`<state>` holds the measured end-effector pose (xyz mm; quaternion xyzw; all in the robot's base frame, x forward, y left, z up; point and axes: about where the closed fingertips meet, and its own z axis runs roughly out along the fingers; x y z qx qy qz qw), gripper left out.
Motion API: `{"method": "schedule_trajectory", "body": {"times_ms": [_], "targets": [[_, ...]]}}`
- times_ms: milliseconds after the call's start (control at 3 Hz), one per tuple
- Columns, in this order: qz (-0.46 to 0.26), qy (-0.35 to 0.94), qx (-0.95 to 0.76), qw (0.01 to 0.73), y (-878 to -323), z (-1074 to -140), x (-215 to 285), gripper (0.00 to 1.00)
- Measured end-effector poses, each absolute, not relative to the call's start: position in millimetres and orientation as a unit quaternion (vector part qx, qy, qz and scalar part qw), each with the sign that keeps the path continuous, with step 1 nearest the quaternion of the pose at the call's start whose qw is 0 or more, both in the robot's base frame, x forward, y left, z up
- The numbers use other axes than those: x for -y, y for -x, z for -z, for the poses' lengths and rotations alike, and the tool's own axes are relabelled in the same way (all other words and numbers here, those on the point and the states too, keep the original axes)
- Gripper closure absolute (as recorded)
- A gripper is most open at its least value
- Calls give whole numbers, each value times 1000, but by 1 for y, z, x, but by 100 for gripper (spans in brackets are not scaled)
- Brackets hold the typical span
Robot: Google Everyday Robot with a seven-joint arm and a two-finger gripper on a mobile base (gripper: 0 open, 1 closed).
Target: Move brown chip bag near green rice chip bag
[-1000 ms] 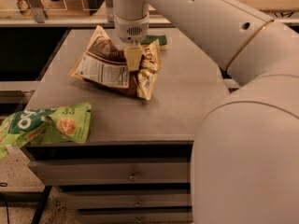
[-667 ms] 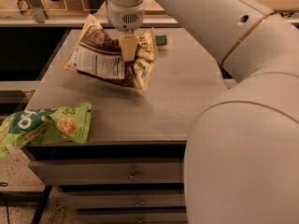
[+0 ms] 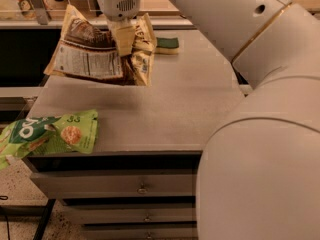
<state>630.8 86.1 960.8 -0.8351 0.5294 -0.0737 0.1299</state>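
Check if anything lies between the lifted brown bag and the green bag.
Nothing visible. The tool holds the brown chip bag above the table; bare surface leads to the green rice chip bag, front left.

There is only one camera. It looks down from above, close at the front of the table (image 3: pixel 180 99), and faces the far edge. The big white arm (image 3: pixel 260 149) fills the right side, very near the lens. The gripper (image 3: pixel 122 40) is top left, above the table's back part, pinching the brown chip bag (image 3: pixel 87 59). Drawers (image 3: pixel 110 184) show below.
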Motion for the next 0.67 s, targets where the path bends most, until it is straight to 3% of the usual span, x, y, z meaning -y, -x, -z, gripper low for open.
{"method": "schedule_trajectory", "body": {"times_ms": [667], "targets": [[85,890,-432,116,-595,-954,-137,100]]}}
